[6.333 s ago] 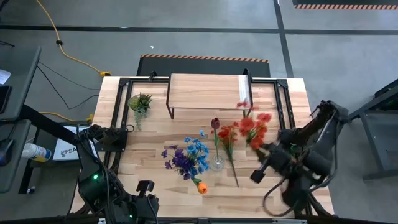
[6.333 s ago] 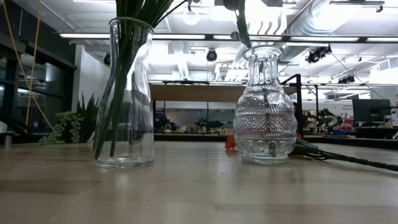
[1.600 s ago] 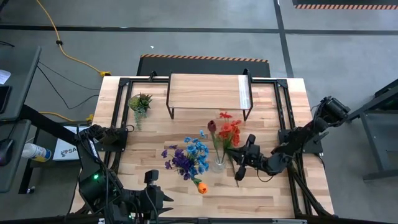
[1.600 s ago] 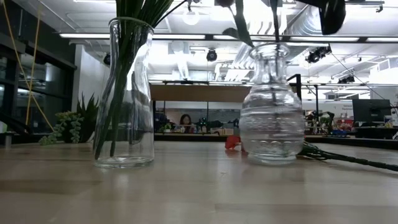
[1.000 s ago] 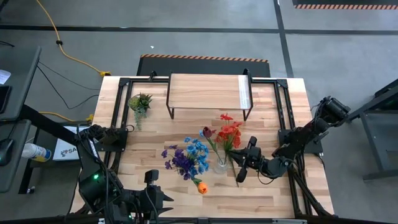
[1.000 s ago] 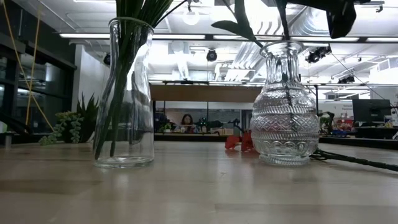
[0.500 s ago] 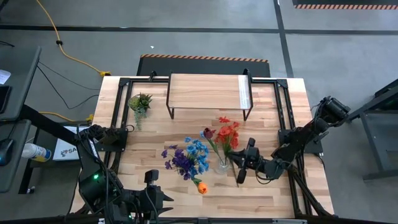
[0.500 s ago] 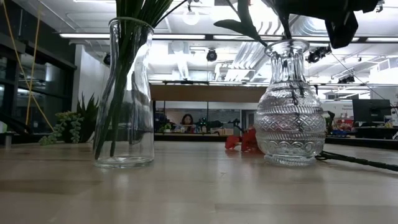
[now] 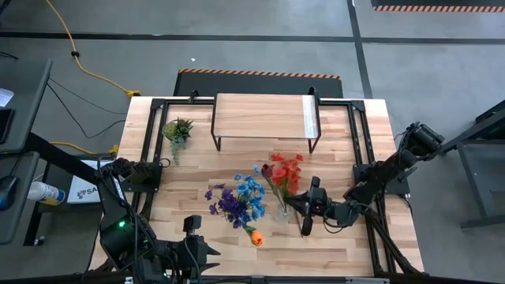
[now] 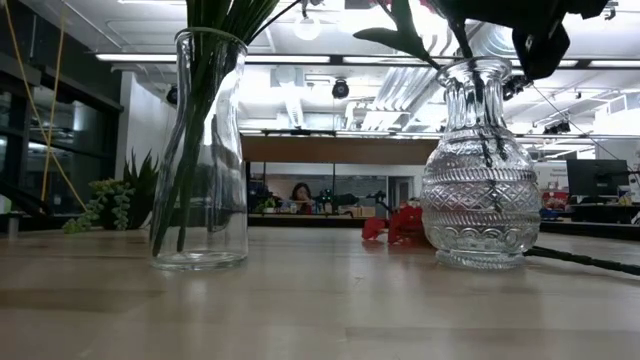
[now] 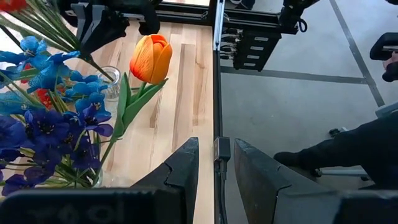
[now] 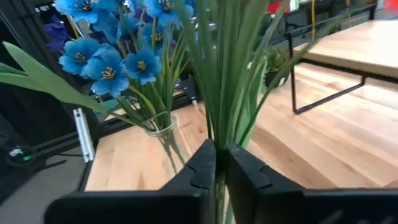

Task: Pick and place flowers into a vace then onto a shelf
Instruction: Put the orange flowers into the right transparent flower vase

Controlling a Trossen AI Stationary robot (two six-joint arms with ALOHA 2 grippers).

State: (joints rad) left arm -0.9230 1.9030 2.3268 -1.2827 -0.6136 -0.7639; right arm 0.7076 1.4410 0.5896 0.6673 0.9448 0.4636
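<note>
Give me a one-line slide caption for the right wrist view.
Right gripper closed on green stems of the red flowers, with blue flowers in a clear vase and the shelf beyond.

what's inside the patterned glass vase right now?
Green stems run down inside the patterned vase, with red flowers and a dark maroon tulip above its mouth. The right gripper is shut on the stems. The embossed glass blurs the stems, so no count.

both arms are dark, near-black jointed links with thin black cables looped along them. the left arm (image 9: 130,237) carries a small green light on its base. the right arm (image 9: 387,177) is built of slim matte segments ending in a boxy black wrist. each gripper has two flat, matte-black plastic fingers (image 11: 186,171) with angular, bevelled edges.
</note>
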